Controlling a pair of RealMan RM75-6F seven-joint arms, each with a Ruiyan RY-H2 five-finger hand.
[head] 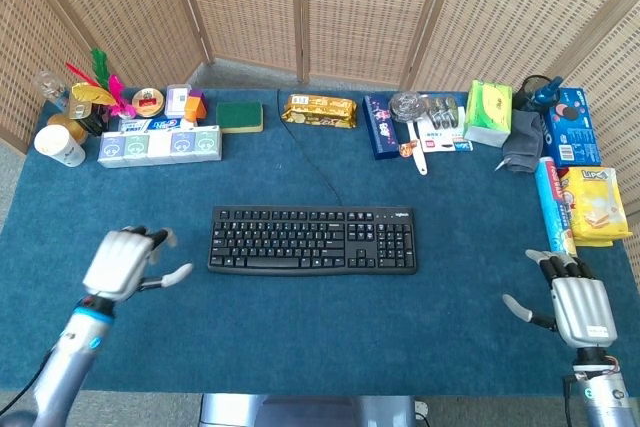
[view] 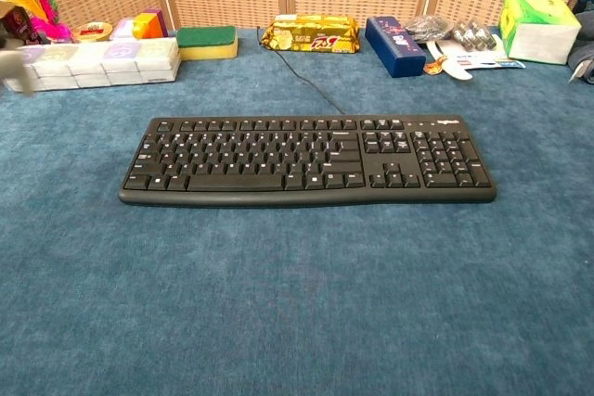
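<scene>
While both hands stand off the keyboard (head: 313, 240), the entry reads as follows.

Keyboard: black, full-size, lying flat and square at the middle of the blue table cloth (head: 300, 327); its cable (head: 305, 152) runs back toward the screen.

Left hand (head: 124, 263): hovering left of the keyboard, near but apart from it, fingers spread, thumb pointing toward the keys, nothing in its grasp.

Right hand (head: 574, 307): at the table's right front, well apart from the keyboard, fingers released and apart, holding nothing; the blue tube (head: 552, 219) lies just beyond its fingertips.

Back row: tissue packs (head: 160, 144), green sponge (head: 239, 115), snack packet (head: 320, 109), blue box (head: 380, 126), green tissue box (head: 488, 112).

Risks, as judged: a low approach by the left hand could catch the keyboard's left edge with the thumb and skew or push it; spread fingers may press several keys at once. A forward move of the right hand could knock the tube into the yellow packet (head: 595, 205). A dragged keyboard could tug its cable against the snack packet.
</scene>
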